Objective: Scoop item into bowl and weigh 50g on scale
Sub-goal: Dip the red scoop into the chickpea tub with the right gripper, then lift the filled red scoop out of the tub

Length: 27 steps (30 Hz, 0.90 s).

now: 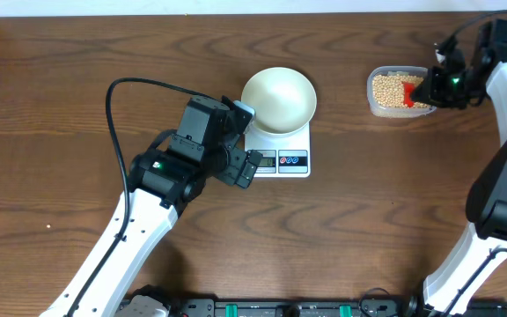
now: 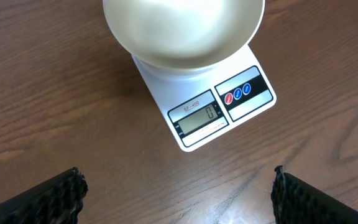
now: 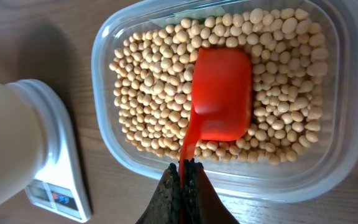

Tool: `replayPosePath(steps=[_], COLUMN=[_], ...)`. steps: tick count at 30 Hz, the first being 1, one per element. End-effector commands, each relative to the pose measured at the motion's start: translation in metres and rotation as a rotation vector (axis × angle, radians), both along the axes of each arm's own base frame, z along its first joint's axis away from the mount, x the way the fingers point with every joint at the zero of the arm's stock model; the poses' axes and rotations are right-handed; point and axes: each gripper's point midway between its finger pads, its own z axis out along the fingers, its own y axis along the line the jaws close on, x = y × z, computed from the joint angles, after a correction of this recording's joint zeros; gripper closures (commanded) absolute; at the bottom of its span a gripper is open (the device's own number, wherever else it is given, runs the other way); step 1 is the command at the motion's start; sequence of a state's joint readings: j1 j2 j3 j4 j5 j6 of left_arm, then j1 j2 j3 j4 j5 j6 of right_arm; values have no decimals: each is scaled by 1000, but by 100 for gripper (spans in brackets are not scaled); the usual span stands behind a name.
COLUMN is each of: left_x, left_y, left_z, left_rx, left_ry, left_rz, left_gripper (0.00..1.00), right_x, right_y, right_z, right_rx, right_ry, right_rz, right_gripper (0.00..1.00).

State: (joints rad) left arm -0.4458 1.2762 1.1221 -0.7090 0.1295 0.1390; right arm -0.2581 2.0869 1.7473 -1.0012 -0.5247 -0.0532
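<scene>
Above the table, the empty bowl (image 1: pixel 277 99) sits on the scale (image 1: pixel 284 161). The left gripper (image 1: pixel 246 141) hovers beside it, and the right gripper (image 1: pixel 431 86) is over the tub (image 1: pixel 381 104). At the left wrist, the fingers (image 2: pixel 48 199) are spread wide and the display (image 2: pixel 199 116) reads zero. At the right wrist, the jaws pinch the handle of the red scoop (image 3: pixel 221 93), which rests unloaded on the beans (image 3: pixel 148 93). Scooping looks to be the step in hand; next it must dig in, then carry the load level.

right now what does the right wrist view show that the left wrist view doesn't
Only right wrist: the clear tub of soybeans, with the red scoop lying on them, its handle pinched in the right gripper. Only left wrist: the LCD display legible, reading 0, and the left gripper open. Both: the white scale carrying the white bowl.
</scene>
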Motion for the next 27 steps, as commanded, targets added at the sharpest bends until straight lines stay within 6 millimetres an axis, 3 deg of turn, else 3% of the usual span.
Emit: replayPosePath(steps=[1,14,27], left_x=[-1,-1,-1], left_y=[1,1,1], left_z=[-1,-1,-1], left_rx=[2,2,2], left_ry=[1,1,1], left_rz=[-8,-8,-8], left_gripper=[3,3,3], right_x=[-1,0,-13], right_y=[11,-7,-38], right_z=[5,25,18], right_rx=[155,316,425], right_ry=[-3,-60,-94], right_rz=[-5,-52,-118], right_gripper=[99,99,99])
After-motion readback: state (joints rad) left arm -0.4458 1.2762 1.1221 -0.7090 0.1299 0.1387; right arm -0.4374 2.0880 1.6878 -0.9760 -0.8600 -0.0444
